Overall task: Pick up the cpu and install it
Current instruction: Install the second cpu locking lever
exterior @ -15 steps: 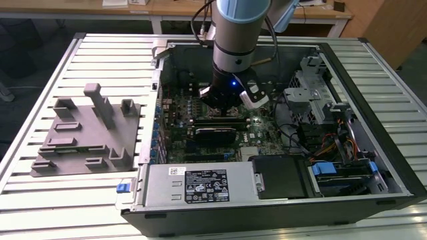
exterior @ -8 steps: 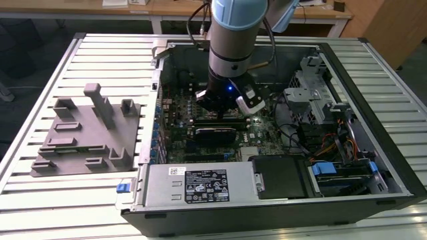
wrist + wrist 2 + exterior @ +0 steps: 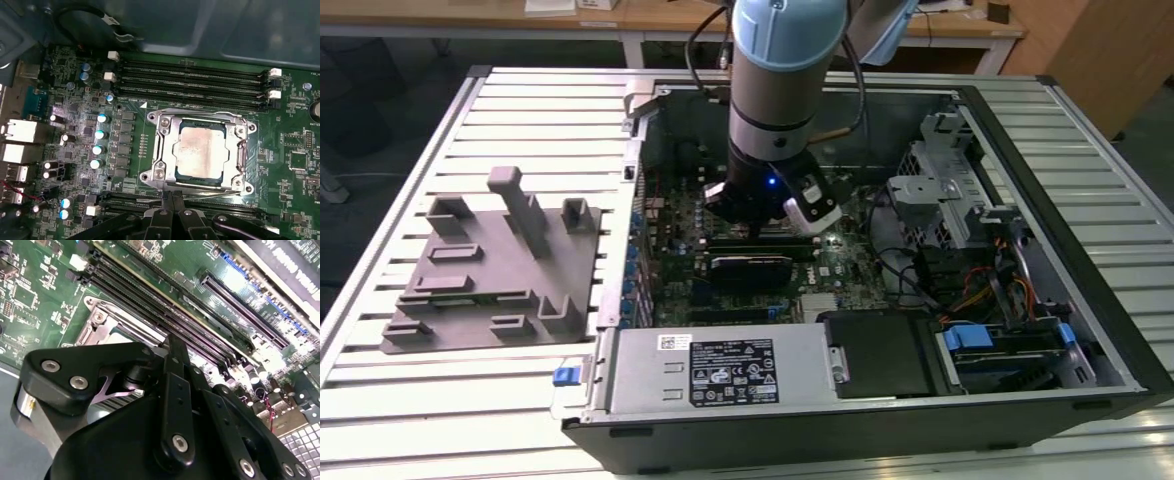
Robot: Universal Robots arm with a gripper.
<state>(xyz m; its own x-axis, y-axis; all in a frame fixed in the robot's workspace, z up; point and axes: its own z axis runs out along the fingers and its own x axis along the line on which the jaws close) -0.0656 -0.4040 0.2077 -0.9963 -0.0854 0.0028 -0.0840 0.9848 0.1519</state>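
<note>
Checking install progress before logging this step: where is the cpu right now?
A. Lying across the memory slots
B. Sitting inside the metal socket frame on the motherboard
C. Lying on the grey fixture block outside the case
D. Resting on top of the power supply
B: in the first wrist view the cpu lies within the socket frame, with the gripper at the frame's edge.

The socket frame (image 3: pixel 200 152) lies uncovered from above, with the cpu (image 3: pixel 201 151) seated flat inside it. Memory slots (image 3: pixel 192 82) run along one side of the frame, a second row (image 3: pixel 135 202) along the opposite side, and upright capacitors (image 3: pixel 100 135) crowd a third. The hand (image 3: pixel 172 210) hangs over the second row.
</note>
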